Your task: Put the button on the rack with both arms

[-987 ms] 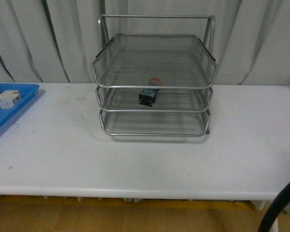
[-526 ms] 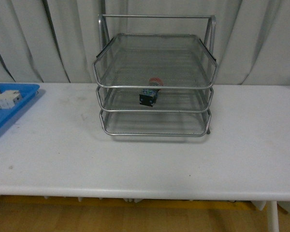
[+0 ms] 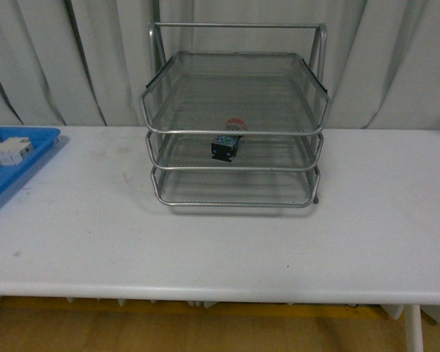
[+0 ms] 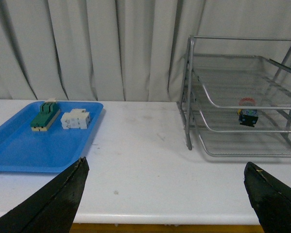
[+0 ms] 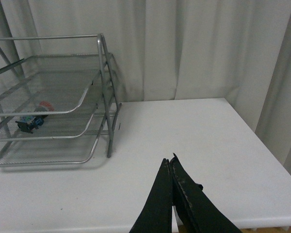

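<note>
The red-capped button lies on the middle shelf of the silver 3-tier wire rack on the white counter. The left gripper is spread wide; the right gripper is clenched, empty. Placement looks complete; nothing further seems needed.

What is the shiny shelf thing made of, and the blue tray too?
The rack looks like metal: silvery see-through wire mesh on shiny round tubes. The blue tray looks like plastic: one smooth, solid colour with a soft moulded rim, though I can't be sure from the look alone.
</note>
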### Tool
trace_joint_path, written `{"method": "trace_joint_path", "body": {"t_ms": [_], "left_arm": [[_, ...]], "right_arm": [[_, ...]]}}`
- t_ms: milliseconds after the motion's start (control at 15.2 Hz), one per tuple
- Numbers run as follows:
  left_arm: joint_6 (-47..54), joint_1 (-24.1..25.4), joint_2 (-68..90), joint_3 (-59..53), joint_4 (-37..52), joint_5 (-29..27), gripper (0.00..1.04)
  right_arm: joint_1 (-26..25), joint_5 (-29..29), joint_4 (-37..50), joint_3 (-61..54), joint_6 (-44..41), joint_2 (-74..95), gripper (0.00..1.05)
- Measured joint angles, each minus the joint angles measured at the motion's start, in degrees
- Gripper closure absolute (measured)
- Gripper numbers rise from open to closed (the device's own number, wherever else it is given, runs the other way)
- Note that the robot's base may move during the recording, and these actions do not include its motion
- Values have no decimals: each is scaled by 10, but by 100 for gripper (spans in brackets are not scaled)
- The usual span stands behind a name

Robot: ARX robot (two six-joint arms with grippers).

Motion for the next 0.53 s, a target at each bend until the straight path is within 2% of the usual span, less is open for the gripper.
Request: {"method": "trace_joint_path", "body": {"t_ms": [66, 132, 526], "left_arm": [[0, 0, 0, 0, 0, 0, 7], [0, 0, 0, 0, 0, 0, 7], [0, 0, 0, 0, 0, 0, 7]], "right_arm": [[0, 0, -76, 0, 0, -84, 103], [0, 0, -108, 0, 0, -118, 103], [0, 0, -192, 0, 0, -203, 103]]}}
